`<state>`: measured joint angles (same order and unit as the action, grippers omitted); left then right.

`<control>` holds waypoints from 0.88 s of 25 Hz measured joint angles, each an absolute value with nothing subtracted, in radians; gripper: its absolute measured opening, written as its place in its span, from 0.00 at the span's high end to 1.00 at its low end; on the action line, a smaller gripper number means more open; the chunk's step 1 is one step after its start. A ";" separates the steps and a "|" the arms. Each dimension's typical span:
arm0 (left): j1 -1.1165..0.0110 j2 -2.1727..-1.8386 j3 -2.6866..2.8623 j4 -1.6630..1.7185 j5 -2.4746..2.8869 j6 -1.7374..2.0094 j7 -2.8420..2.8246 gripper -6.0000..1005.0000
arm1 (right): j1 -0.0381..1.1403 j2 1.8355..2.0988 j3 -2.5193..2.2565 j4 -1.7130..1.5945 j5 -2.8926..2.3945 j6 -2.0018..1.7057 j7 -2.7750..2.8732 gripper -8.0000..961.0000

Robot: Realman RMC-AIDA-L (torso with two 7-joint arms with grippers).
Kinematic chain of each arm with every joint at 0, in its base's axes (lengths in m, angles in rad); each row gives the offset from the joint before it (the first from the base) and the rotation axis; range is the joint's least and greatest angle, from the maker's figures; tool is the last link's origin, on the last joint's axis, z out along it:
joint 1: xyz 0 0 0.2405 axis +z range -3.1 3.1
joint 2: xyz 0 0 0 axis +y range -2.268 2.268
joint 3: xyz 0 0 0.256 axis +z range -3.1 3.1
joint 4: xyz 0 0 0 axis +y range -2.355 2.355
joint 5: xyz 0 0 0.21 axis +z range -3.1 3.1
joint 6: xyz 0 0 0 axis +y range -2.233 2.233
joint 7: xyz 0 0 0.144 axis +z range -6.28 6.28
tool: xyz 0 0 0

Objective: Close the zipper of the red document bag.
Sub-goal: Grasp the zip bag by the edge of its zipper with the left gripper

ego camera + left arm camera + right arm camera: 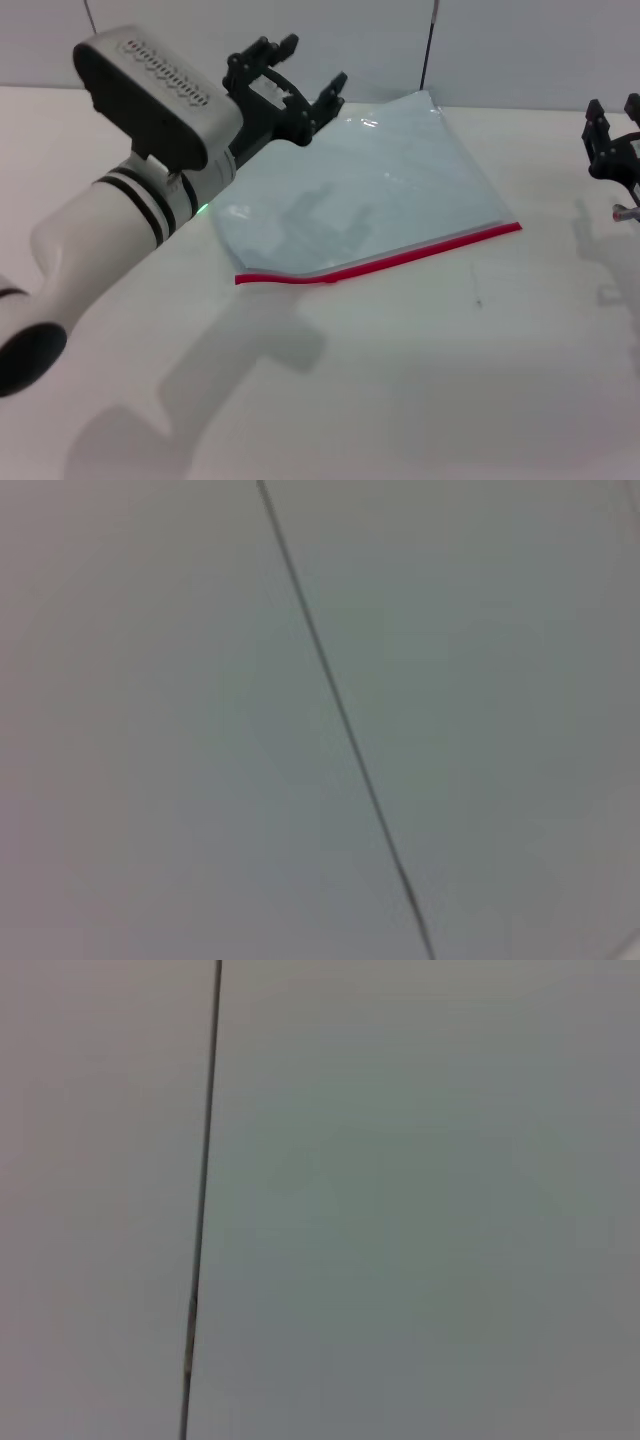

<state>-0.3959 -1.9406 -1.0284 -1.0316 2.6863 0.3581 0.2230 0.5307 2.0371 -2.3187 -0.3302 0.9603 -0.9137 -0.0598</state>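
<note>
Overhead, my left gripper hung spread above the red document bag; best pinch the zipper end squarely, I judged.

Behind our left pincer, a black skeletal frame of struts, sits a dark grey oblong housing with a perforated light top, then a white rounded arm with black rings. Our right pincer is black, with a small silver fitting beneath.
</note>
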 joint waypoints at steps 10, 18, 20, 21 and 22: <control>-0.348 -1.951 -1.109 -1.356 2.688 -0.217 0.381 0.33 | 0.533 2.036 -2.307 -0.330 0.960 -0.900 -0.060 0.54; -0.343 -2.015 -1.206 -1.470 2.700 -0.585 0.540 0.33 | 0.536 2.036 -2.300 -0.330 0.960 -0.889 -0.060 0.54; -0.345 -2.025 -1.216 -1.488 2.721 -0.645 0.551 0.33 | 0.536 2.036 -2.299 -0.330 0.960 -0.888 -0.060 0.54; -0.347 -2.028 -1.220 -1.501 2.741 -0.686 0.551 0.33 | 0.537 2.036 -2.299 -0.330 0.960 -0.885 -0.060 0.54; -0.348 -2.028 -1.221 -1.509 2.752 -0.711 0.550 0.33 | 0.538 2.036 -2.299 -0.330 0.960 -0.881 -0.060 0.54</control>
<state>-0.3480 -2.0285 -1.2206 -1.5094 2.7524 -0.7108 0.5501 0.5382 2.0356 -2.2991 -0.3298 0.9603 -0.8813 -0.0598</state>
